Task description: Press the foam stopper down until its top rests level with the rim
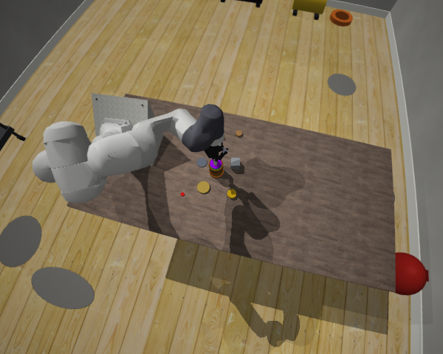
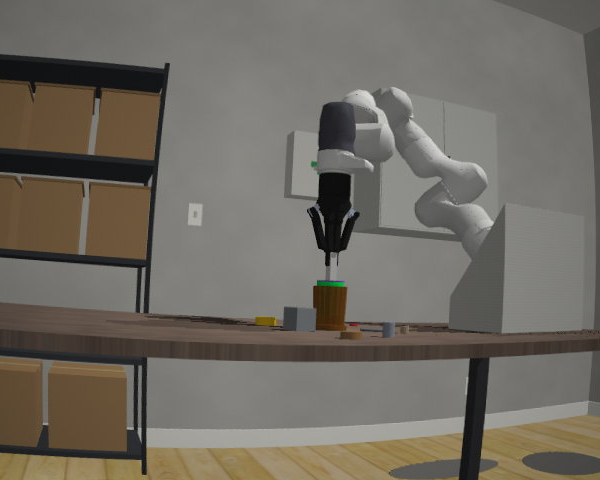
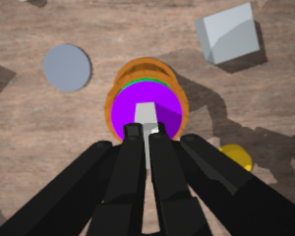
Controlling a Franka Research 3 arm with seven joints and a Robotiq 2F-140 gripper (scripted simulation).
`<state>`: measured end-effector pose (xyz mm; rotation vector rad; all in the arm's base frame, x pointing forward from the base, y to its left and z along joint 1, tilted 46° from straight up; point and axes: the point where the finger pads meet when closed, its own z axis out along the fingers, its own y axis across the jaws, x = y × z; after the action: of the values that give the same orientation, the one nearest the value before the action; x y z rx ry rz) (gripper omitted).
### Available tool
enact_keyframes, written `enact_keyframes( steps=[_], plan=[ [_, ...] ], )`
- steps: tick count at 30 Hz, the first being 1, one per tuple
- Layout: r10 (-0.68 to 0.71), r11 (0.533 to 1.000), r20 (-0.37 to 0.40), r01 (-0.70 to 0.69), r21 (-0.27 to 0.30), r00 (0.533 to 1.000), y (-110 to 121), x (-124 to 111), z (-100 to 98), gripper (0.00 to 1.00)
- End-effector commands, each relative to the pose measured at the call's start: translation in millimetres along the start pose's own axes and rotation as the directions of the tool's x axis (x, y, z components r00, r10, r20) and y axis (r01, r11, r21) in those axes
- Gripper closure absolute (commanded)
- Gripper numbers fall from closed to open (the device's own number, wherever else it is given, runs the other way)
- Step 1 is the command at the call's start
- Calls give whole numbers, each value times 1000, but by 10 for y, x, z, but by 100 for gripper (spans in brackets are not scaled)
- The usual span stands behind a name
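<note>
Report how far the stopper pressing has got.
Done: the pincer is shut and lined up straight above the jar. In hand: the pale grey peg in its tips sits right at the purple stopper, though contact is hard to confirm. The stopper's top shows above the jar's rim in the exterior view. Left: press it down, release, lift away, leaving the jar upright.

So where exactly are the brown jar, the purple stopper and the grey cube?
jar [image 2: 329, 308]: exterior view, middle of its ribbed brown side.
stopper [image 3: 125, 109]: wrist view, left part of its purple top face.
grey cube [image 3: 221, 27]: wrist view, its lit top face.
</note>
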<state>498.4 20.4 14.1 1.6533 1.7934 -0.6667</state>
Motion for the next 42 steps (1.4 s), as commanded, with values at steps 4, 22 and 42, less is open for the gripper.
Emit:
enact_keyframes(
  steps=[4, 22, 42],
  plan=[
    [7, 1000, 1, -7, 1, 1000, -9, -20, 68, 100],
    [7, 1000, 1, -7, 1, 1000, -24, -33, 148, 100],
    [7, 1000, 1, -7, 1, 1000, -27, -36, 168, 100]
  ],
)
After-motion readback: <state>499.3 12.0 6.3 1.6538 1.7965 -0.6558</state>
